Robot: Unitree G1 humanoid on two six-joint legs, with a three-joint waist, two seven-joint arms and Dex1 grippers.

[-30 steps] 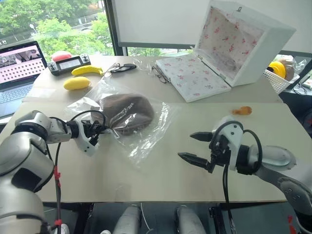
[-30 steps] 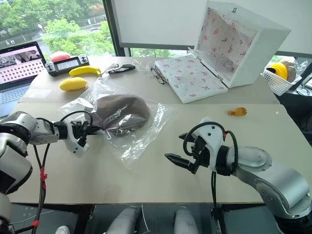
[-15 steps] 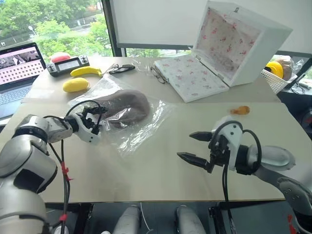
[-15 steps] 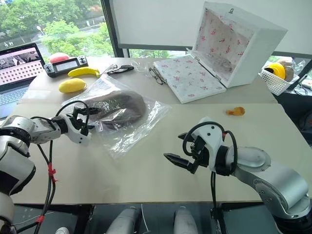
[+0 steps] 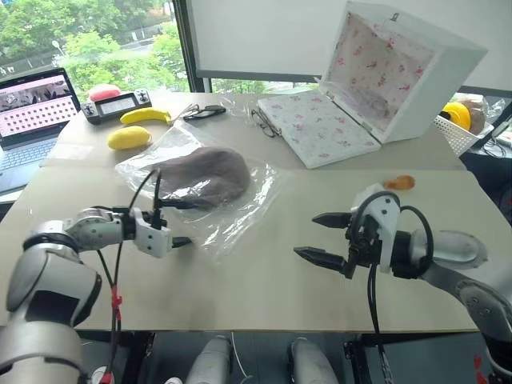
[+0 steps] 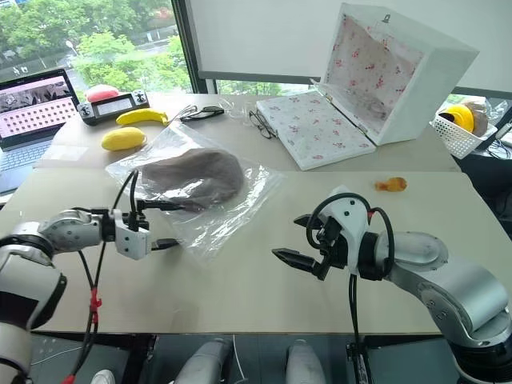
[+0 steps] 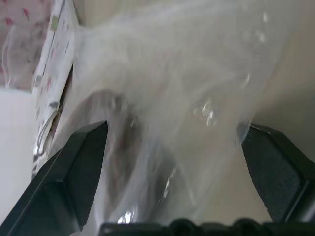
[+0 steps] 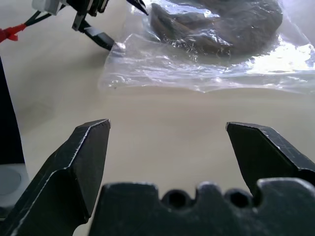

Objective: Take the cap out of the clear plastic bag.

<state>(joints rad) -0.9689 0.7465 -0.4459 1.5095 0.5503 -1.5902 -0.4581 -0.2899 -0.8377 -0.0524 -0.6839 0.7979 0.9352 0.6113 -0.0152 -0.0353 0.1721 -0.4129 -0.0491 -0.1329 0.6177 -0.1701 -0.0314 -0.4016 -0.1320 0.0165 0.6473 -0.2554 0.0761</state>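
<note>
The soft brown fabric cap [image 5: 210, 173] lies inside the large crinkly clear plastic bag [image 5: 232, 210], which sprawls flat toward the bench's left side, across the seam with the far bench. The left gripper [image 5: 170, 222] sits at the bag's near-left edge with its jaws spread wide, the film loose between them and nothing pinched. The right gripper [image 5: 324, 235] hangs above bare bench [image 5: 264, 280] near the front edge, well apart from the bag, jaws fully open and empty.

To my eye the step in hand is getting a fresh hold on the bag. It would go best if one set of jaws pinned only a thin layer of film at the edge while the other reached for the cap through the bag's mouth; I can't tell which side that mouth is on. Catching cap and film together would just drag the whole bundle.

On the far bench stand an open white box with floral lining [image 5: 376, 80], two pairs of glasses [image 5: 203, 112], a banana [image 5: 144, 117], a yellow mango-like fruit [image 5: 128, 138] and a laptop [image 5: 32, 120]. A small orange scrap [image 5: 398, 183] lies toward the right. Nothing blocks either arm's way.
</note>
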